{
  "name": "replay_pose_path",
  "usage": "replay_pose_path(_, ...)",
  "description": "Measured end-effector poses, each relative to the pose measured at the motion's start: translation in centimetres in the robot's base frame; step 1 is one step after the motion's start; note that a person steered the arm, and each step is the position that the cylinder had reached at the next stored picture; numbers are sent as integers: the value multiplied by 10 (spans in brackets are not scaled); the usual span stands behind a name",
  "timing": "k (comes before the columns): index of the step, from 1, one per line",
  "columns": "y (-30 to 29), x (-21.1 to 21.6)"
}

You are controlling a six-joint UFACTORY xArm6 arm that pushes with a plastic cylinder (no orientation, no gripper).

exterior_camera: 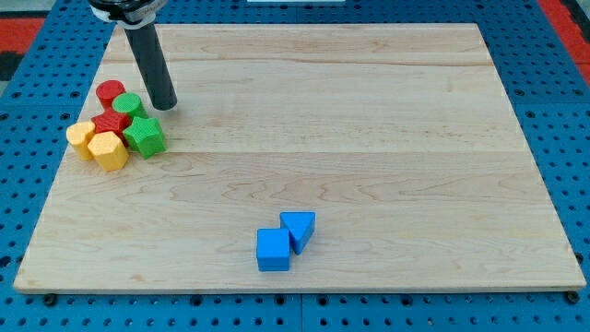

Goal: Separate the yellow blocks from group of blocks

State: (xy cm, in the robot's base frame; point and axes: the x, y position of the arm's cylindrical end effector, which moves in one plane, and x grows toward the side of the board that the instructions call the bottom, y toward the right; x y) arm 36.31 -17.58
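Now, line by line, what we see:
Table: a pale wooden table (369,138) lying on a blue pegboard (572,138).
Our rod: the dark rod (152,65) comes down from the view's top left; my tip (165,106) rests on the wood just to the right of the green cylinder, at the upper right edge of the cluster.
Hand: we carry none, only the rod, so nothing is spread or closed.
Cluster: six blocks packed together near the table's left edge.
Yellow blocks: a yellow block (81,139) at the far left of the cluster and a yellow hexagonal block (110,150) just right of it, at the cluster's bottom; they touch each other.
Red blocks: a red cylinder (111,93) at the top; a red star-like block (112,122) below it, against the yellows.
Green blocks: a green cylinder (130,105) beside the red cylinder; a green star-like block (145,136) touching the hexagonal yellow.
Blue blocks: a blue cube (273,250) and a blue triangular block (299,229), touching, near the bottom centre, well apart from the cluster.
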Motion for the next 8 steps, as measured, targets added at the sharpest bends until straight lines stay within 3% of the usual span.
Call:
replay_pose_path(1, 13, 0)
replay_pose_path(3, 18, -71)
replay_pose_path(4, -62, -99)
replay_pose_path(6, -121, -99)
replay_pose_path(8, -122, -103)
